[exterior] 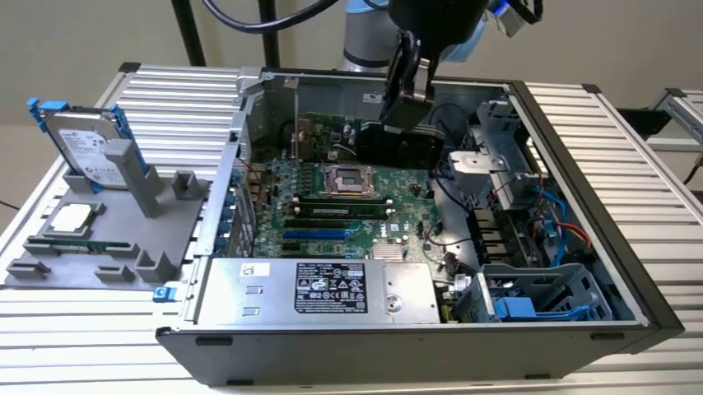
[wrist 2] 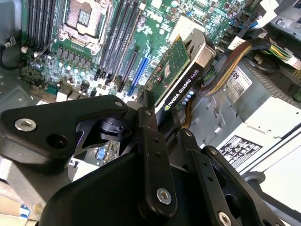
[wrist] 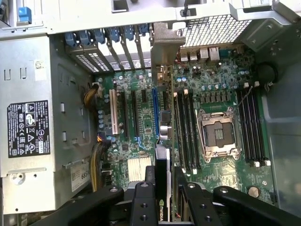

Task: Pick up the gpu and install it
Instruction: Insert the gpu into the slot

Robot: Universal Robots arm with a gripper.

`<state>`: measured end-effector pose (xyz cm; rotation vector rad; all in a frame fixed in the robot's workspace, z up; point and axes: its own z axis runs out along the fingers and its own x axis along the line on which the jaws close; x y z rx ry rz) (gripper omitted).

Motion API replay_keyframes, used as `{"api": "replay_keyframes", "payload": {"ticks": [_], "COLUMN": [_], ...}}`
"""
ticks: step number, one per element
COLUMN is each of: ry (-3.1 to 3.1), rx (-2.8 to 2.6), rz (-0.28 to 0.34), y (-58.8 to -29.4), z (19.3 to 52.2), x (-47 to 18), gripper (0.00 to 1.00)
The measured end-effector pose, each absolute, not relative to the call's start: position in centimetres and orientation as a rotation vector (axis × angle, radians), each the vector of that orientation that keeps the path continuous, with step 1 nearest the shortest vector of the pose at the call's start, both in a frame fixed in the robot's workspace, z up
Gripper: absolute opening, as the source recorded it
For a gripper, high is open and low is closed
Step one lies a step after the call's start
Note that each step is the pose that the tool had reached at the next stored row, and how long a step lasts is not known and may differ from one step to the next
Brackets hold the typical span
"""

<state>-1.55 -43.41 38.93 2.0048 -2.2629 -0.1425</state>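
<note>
My gripper [exterior: 404, 103] reaches down into the open computer case [exterior: 615, 271] and is shut on the gpu [exterior: 401, 141], a green card with a black cooler. In the second wrist view the gpu [wrist 2: 181, 70] sticks out from between the black fingers [wrist 2: 146, 117], tilted over the motherboard [wrist 2: 84, 61]. In the first wrist view the gpu [wrist: 162, 162] appears edge-on, its silver bracket [wrist: 166, 44] toward the case's rear slot openings, hanging just beside the blue slot [wrist: 154, 113]. It seems to hover above the motherboard [exterior: 329, 218]; whether it touches a slot I cannot tell.
A power supply [exterior: 318, 288] fills the case's near corner, with cable bundles [wrist 2: 230, 61] beside it. The CPU socket [exterior: 346, 178] and memory slots lie by the card. On the exterior view's left, a grey fixture [exterior: 110, 247] holds a hard drive with blue rails [exterior: 88, 148].
</note>
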Motion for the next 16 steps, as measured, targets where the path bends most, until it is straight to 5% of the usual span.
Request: {"api": "replay_keyframes", "payload": {"ticks": [16], "ry": [-2.263], "rx": [2.005], "rz": [-0.142], "y": [-43.41], "z": [38.35], "x": [-1.55], "gripper": [0.00]}}
